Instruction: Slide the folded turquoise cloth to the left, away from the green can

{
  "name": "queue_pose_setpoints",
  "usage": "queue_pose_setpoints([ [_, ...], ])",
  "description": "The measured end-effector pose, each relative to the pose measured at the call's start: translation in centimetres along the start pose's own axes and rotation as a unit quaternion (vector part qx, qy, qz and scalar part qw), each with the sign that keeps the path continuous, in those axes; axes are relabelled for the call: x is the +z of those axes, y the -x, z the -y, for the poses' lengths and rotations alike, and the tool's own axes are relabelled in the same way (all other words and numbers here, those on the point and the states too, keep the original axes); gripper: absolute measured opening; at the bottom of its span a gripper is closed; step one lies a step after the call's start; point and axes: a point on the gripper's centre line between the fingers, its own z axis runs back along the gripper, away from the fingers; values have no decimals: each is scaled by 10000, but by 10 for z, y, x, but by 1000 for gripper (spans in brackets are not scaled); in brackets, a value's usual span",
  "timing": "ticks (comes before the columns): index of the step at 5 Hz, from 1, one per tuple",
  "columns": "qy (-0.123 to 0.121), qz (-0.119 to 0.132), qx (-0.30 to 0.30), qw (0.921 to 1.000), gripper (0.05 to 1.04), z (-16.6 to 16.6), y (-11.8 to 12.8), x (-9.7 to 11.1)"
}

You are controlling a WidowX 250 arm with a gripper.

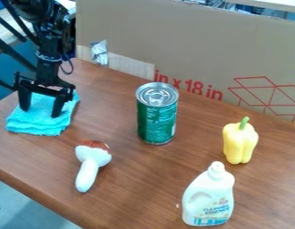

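The black gripper point(40, 113) stood over the turquoise cloth point(37, 126) at the desk's point(138, 188) far left, its jaws spread wide, with nothing between them that could be made out as gripped. They hid parts of the cloth; whether their tips touched it was hard to tell. The arm ran out of view at the upper left. The cloth's long axis slanted from lower left to upper right; it looked soft, fuzzy and folded in layers.
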Motion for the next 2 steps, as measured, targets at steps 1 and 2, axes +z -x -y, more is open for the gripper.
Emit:
queue_pose_setpoints([
  [1,-23,-24,-67,10000,1002,-2,-7,-2],
  [2,81,31,-96,9999,1001,-3,-6,-2],
])
